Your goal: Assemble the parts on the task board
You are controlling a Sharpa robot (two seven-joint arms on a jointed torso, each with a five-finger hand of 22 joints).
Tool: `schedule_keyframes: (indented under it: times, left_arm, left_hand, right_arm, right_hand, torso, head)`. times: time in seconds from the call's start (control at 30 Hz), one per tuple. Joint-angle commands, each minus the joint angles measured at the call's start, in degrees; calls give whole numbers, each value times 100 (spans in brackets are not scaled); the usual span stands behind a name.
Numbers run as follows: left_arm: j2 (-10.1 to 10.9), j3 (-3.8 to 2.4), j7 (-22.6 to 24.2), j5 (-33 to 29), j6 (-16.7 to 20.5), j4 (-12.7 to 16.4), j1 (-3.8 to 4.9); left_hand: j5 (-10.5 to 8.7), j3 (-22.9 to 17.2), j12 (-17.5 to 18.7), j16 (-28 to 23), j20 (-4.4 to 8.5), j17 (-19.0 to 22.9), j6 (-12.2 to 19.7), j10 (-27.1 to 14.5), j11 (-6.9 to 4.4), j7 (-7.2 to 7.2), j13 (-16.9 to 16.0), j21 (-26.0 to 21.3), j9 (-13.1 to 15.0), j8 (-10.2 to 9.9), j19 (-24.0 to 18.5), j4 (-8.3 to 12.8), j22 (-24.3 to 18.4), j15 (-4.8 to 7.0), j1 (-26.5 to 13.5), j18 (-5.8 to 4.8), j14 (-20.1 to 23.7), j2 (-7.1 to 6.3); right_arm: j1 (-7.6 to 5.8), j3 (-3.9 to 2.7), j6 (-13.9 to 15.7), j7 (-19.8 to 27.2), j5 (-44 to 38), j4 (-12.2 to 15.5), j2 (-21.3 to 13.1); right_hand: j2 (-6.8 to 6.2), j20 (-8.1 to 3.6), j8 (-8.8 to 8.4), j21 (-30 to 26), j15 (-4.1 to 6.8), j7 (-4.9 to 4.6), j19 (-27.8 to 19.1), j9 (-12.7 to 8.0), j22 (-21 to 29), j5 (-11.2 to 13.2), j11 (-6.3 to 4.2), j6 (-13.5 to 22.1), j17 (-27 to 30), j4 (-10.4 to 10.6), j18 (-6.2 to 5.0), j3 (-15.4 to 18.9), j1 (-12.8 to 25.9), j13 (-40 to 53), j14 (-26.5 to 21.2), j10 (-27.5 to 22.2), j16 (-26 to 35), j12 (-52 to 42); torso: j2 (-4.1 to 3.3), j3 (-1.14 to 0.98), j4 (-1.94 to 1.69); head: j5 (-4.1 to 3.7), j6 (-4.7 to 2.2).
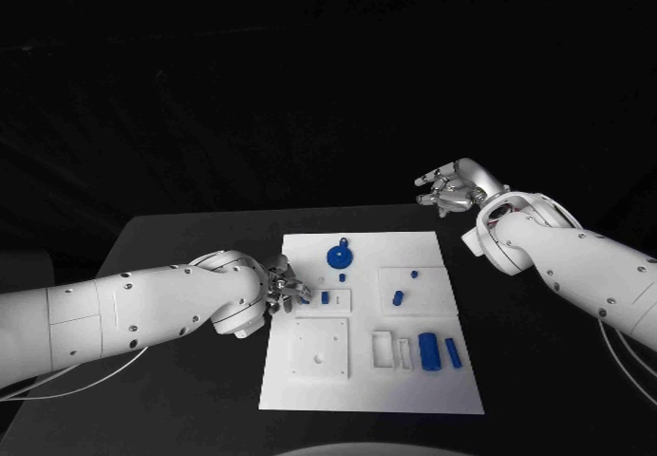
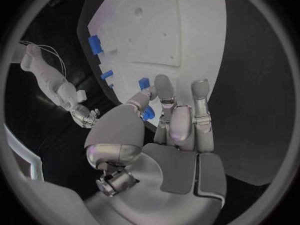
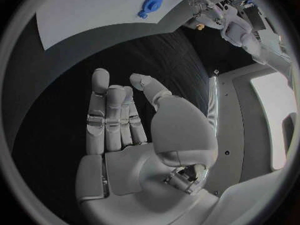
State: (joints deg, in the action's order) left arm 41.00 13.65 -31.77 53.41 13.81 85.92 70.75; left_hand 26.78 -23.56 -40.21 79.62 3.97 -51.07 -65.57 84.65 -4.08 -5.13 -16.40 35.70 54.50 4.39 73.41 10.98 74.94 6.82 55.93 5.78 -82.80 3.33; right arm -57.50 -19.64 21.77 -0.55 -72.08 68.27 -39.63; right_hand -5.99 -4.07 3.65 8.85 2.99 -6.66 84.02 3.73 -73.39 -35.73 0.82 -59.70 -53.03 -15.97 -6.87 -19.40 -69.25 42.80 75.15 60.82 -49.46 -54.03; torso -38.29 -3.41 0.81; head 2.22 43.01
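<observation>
The white task board [image 1: 369,389] lies in the middle of the black table. My left hand [image 1: 281,288] is at the board's left edge, fingers curled in over it. In the left wrist view this hand [image 2: 172,130] pinches a small blue part [image 2: 148,114] between thumb and fingers, right beside another small blue part [image 2: 144,82] standing in the board [image 2: 181,30]. My right hand [image 1: 449,187] hovers past the board's far right corner, fingers partly curled and holding nothing, as the right wrist view also shows [image 3: 134,130]. A round blue disc [image 1: 340,255] sits near the board's far edge.
Two long blue parts [image 1: 428,349] lie side by side at the board's near right, next to white slots [image 1: 387,348]. Small blue parts [image 1: 397,296] stand at mid-board. A square recessed plate [image 1: 321,348] occupies the near left. Bare black table [image 1: 178,237] surrounds the board.
</observation>
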Motion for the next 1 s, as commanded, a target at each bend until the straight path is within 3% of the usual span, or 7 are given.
schedule_keyframes:
  times: [0.03, 0.67, 0.8, 1.0]
  left_arm:
    - [-54, 31, -22, -38, -297, 10, -44]
    - [-137, 31, -96, -38, -606, -10, -44]
    - [-155, 31, -110, -37, -651, -27, -44]
    - [-191, 31, -130, 19, -726, -70, -44]
  left_hand:
    - [1, -20, -16, 23, -31, -7, -1353, 215, -84, 788, 1, 35, -5, -27, -11, 32, 86, -21, 41, 91, -6, 68]
    - [-39, 2, -22, 29, -42, -27, -1349, 214, -83, 786, 9, 37, 2, -29, -16, 43, 87, -25, 78, 98, -5, 58]
    - [-319, 80, -22, 23, -52, -21, -1354, 214, -82, 791, 11, 31, 8, -27, -18, -11, 84, -25, 127, 102, -5, 56]
    - [-314, 162, -13, 11, -60, -10, -1347, 214, -82, 794, 13, 24, 4, -30, -24, -76, 84, -23, 145, 111, -3, -11]
  right_arm:
    - [4, -2, -80, 37, 5, -3, 8]
    - [17, -2, -104, 44, 5, -11, 23]
    - [19, -2, -107, 45, 6, -10, 24]
    - [20, -2, -109, 48, 7, -9, 28]
  right_hand:
    - [8, -18, -10, -21, 20, -4, 157, 0, -9, -34, -38, -30, -7, 2, -66, -28, 55, -6, -38, -7, -9, 18]
    - [-10, -20, -9, -23, 22, -4, 155, 1, -35, -123, -38, -30, -9, -1, -68, -71, 63, -9, -42, -6, -7, 25]
    - [-13, -20, -9, -23, 22, -5, 154, 1, -40, -142, -38, -30, -9, -2, -68, -79, 63, -12, -42, -8, -7, 29]
    - [-16, -20, -9, -24, 23, -5, 153, 0, -44, -155, -38, -26, -9, 0, -68, -84, 66, -12, -42, -5, -5, 29]
  torso:
    - [3, -1, 1]
    - [4, -2, -3]
    - [3, 1, -3]
    - [4, -2, -1]
  head:
    - [-5, 9]
    - [-5, 29]
    - [-9, 32]
    - [-10, 30]
